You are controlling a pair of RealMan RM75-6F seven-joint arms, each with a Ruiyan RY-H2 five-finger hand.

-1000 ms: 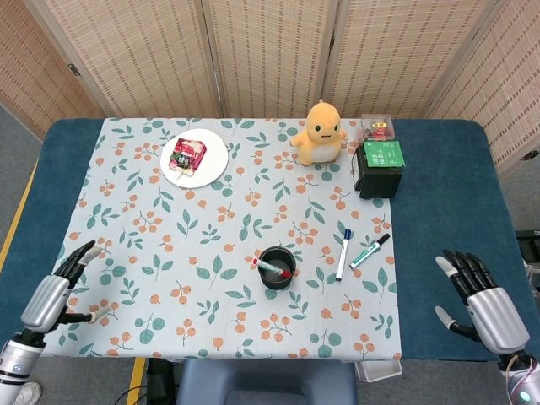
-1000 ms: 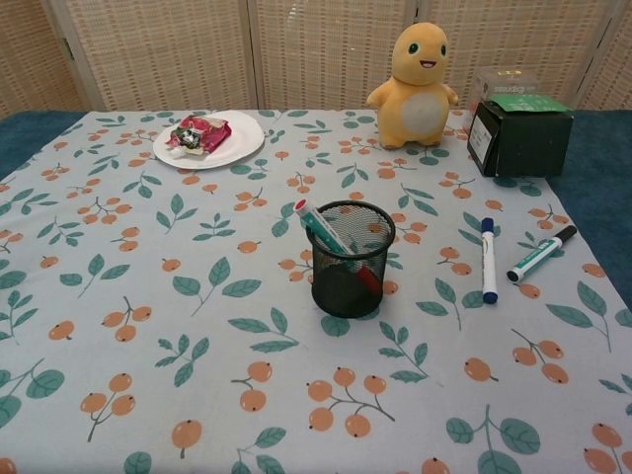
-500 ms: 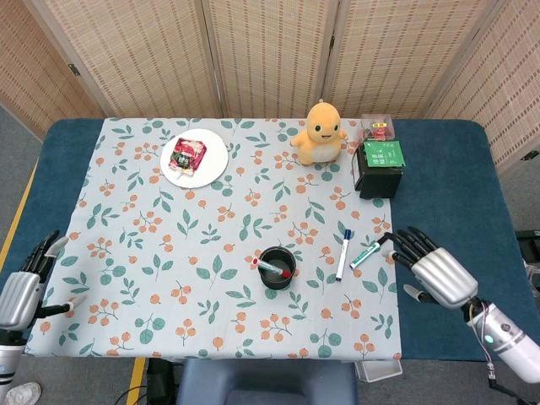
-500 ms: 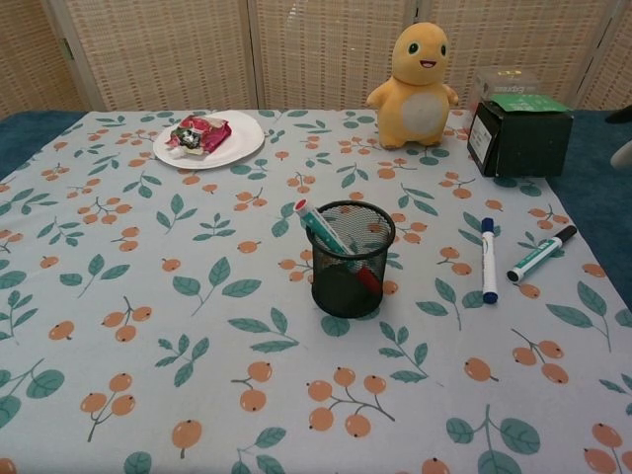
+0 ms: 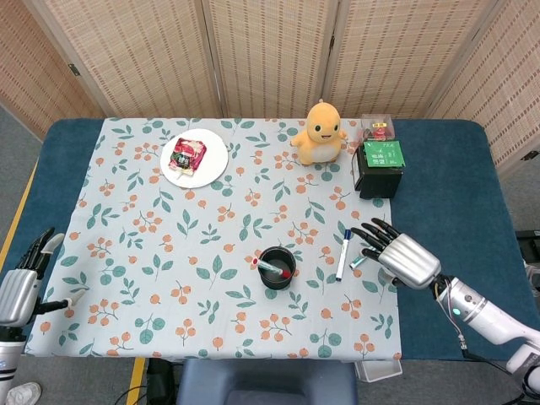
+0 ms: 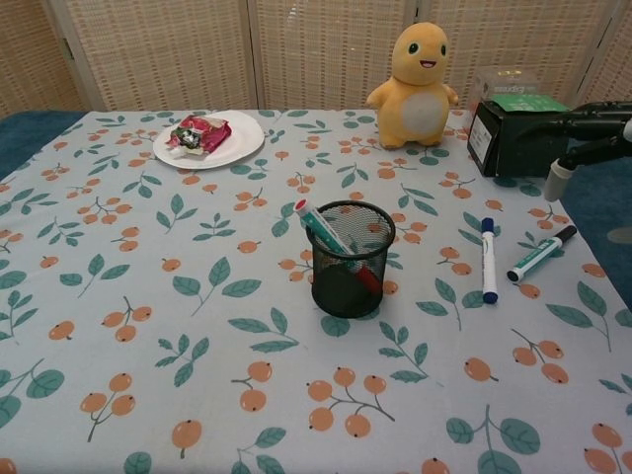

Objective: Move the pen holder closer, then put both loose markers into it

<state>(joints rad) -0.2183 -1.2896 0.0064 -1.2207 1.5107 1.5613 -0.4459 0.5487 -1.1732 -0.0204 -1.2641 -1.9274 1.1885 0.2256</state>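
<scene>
Head view: our right hand (image 5: 399, 256) hovers spread and empty over the green marker (image 5: 356, 261), blue marker (image 5: 342, 253) beside; mesh pen holder (image 5: 277, 267) mid-cloth; left hand (image 5: 18, 291) spread, empty | Chest view: right fingers (image 6: 583, 126) above both markers, apart.

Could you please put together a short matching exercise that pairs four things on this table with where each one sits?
Things:
1. snack packet
2. pen holder
3. blue-capped marker
4. green-labelled marker

Places:
A. lying flat on the cloth just right of the pen holder
B. on the white plate at the far left
C. under the spread fingers of the right robot hand
D. standing near the front middle of the cloth, one marker inside

Pairs: 1-B, 2-D, 3-A, 4-C
</scene>
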